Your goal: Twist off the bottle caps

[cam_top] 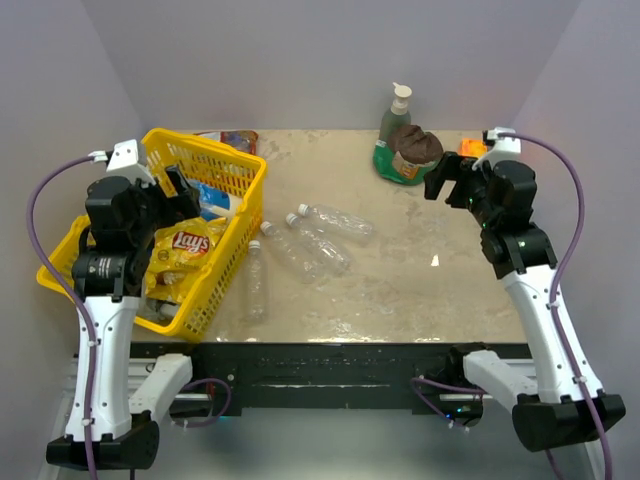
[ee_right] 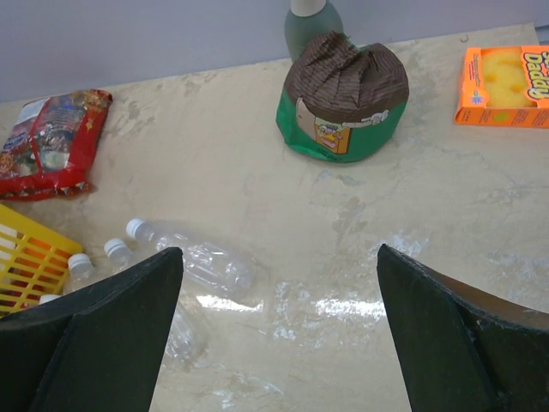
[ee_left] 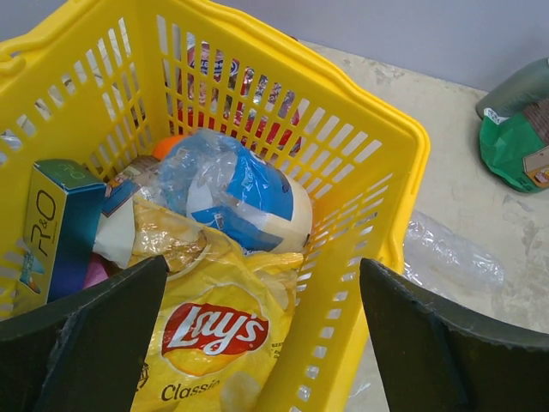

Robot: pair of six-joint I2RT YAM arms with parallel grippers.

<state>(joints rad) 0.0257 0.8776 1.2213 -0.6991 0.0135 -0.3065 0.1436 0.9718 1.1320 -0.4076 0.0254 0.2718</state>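
Clear ribbed plastic crushes and rolls, so the sound way, I judge, is to hold one of the bottles (cam_top: 320, 245) lightly by its body with one arm and close the other squarely on its cap before twisting. The one farthest from the yellow basket (cam_top: 252, 190) looks easiest to single out, since all four lie close together just beside the basket's outer wall. Their white bottle caps (ee_right: 135, 227) mostly point toward the basket and seem screwed on, though they are too small to be sure. Over the basket's inside hangs the left gripper (cam_top: 186, 192), jaws wide and empty; the right gripper (cam_top: 447, 180) is well apart from the basket, beyond the bottles, jaws likewise wide with nothing between them.
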